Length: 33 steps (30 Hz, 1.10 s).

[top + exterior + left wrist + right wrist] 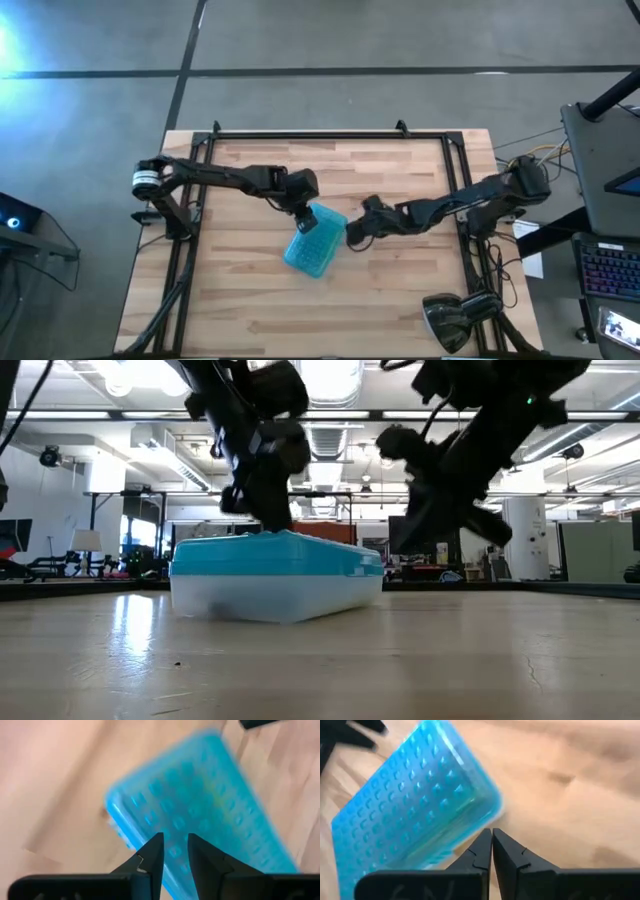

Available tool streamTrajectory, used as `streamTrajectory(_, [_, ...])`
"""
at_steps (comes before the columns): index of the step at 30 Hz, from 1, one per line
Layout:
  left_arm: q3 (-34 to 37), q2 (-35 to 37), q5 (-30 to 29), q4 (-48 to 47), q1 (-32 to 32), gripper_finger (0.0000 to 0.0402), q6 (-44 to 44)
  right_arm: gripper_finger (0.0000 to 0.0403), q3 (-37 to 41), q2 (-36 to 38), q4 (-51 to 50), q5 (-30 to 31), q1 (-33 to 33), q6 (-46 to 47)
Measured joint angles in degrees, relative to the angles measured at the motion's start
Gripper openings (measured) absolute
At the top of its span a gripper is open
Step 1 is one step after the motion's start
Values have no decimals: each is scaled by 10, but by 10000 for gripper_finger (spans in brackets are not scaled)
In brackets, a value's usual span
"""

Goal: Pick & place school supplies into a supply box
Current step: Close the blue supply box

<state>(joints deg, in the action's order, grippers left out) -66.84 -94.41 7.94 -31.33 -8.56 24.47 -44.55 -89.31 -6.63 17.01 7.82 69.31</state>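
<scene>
The supply box lies closed on the middle of the wooden table, its turquoise bumpy lid on top and its whitish tray flat on the wood. My left gripper stands over the box's far end, pointing steeply down, with its fingers a little apart and nothing between them. My right gripper is shut just off the box's right-hand corner. No school supplies are in view. My left gripper's fingertips come down from above to the lid's top near its far end; I cannot tell whether they touch it. My right gripper's shut tips point slanting down at the box's far right corner; whether they touch it I cannot tell.
A black rail frame runs along the table's far edge and both sides. A black lamp-like object sits at the near right corner. Bare wood lies left of the box and toward the near edge.
</scene>
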Motion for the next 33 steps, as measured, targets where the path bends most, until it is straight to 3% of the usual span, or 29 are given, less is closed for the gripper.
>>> streamTrajectory(7, [1,72,-118,0,-4,71,-3,8,0,84,-80,101,-15,-102])
streamTrajectory(10, [21,94,-153,-13,-16,71,13,8,0,108,-84,74,-22,-150])
streamTrajectory(15, [90,92,-104,-22,-34,71,56,8,0,78,-119,-73,-36,-164])
streamTrajectory(19, [138,94,-60,-15,-26,71,88,8,-2,21,-78,-146,-34,-158])
streamTrajectory(24, [188,94,6,24,0,71,135,8,-25,-52,-21,-159,-37,-156])
streamTrajectory(33, [243,94,48,151,32,71,223,8,-100,-137,-20,-170,-79,-214])
